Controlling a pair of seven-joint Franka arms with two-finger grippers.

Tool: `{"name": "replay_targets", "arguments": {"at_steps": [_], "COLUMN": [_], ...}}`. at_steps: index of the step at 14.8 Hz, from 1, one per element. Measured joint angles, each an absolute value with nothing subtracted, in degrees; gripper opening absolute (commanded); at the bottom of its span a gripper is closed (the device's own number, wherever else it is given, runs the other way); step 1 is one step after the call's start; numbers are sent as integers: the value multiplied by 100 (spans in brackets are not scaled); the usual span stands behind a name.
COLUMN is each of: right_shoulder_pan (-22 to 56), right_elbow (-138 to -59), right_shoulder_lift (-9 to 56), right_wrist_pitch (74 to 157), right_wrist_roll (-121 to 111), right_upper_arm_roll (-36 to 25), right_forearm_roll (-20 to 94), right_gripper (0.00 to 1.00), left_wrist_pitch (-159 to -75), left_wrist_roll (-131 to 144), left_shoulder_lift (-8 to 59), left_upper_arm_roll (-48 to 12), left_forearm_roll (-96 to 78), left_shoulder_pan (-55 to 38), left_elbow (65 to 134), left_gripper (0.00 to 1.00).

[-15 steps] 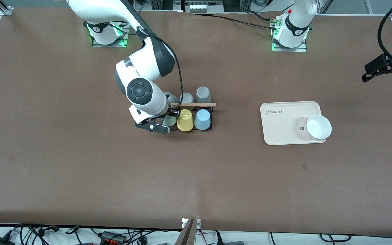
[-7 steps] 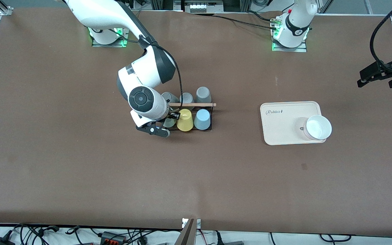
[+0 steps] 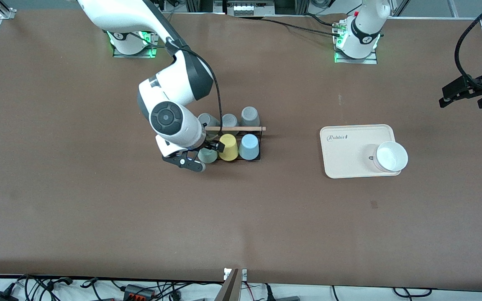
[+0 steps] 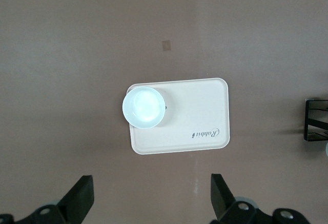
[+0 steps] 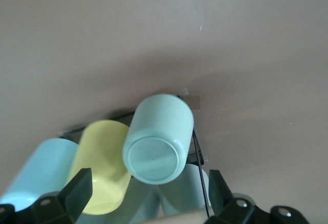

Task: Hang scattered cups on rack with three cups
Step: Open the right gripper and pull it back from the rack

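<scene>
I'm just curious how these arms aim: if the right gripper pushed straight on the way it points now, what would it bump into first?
Most likely the mint-green cup on the rack: the open right gripper frames its base squarely, though the gap between them is hard to judge.

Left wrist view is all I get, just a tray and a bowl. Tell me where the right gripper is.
Observer: The right gripper is up above the rack, its jaws open over the mint-green cup without touching it.
Operator: List what the rack's nearer row holds.
Observer: Three cups, bottoms up: the mint-green one at the end toward the right arm, then a yellow cup, then a light blue cup.
Operator: Place my left gripper on the table.
Observer: The left gripper waits open, up in the air over the left arm's end of the table.
</scene>
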State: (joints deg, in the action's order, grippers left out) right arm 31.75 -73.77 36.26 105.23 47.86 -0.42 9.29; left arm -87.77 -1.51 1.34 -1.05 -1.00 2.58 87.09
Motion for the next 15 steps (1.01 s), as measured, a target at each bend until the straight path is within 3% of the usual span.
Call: {"name": "replay_targets", "arguments": {"at_steps": [5,15], "right_shoulder_pan": [2525,531], "right_elbow": [-6693,-6608], "right_shoulder_lift": [3403,2687], "right_wrist_pitch": [9964,9144], "right_wrist_roll": [4349,1121], "right_upper_arm_roll": [-94,-135], "right_forearm_roll": [774,458], "right_gripper": [100,100], "left_wrist_pitch": [-8777,-8777], "left_wrist_roll": [-151,-151], "left_shoulder_lift": [133,134], "left_upper_arm_roll": [-105,-106], "left_forearm_roll": [-100,-100], "left_shoulder_pan": [258,259], "left_elbow": [8709,8710], "left_gripper": [100,100]}}
